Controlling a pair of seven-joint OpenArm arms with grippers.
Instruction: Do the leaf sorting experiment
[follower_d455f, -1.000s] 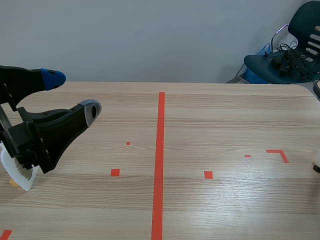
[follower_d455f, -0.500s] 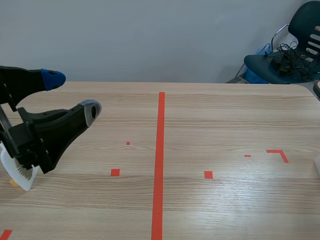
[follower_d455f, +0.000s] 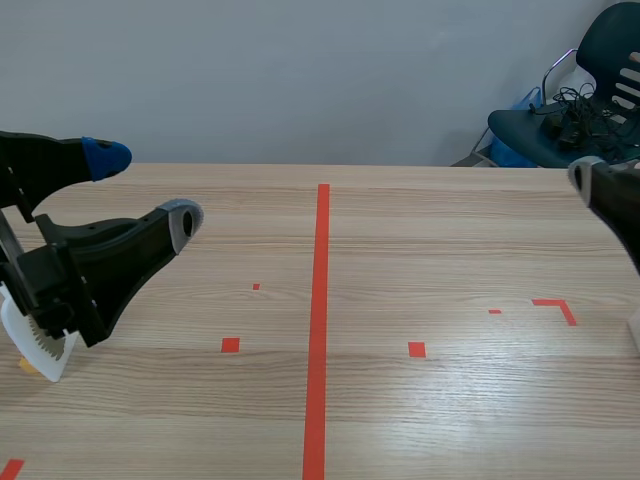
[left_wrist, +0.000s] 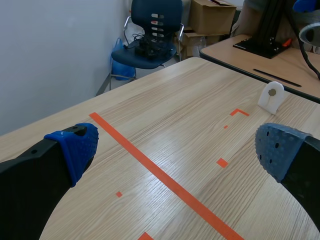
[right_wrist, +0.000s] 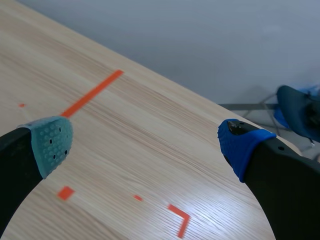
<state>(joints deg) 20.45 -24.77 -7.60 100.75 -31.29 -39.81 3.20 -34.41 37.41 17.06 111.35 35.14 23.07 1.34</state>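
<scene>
Two tools are hanging released, grasping nothing: left tool (follower_d455f: 145, 190) over the left edge of the worktop (follower_d455f: 420, 240), right tool (right_wrist: 145, 142) over its right edge. No leaves are showing; sorting is probably not beginning yet, and leaves must first be found.

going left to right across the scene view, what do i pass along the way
Open left end effector → small tape square → long orange-red tape line → second tape square → tape corner mark → right end effector at the edge. The chair behind overlaps it, so it is left out.
</scene>
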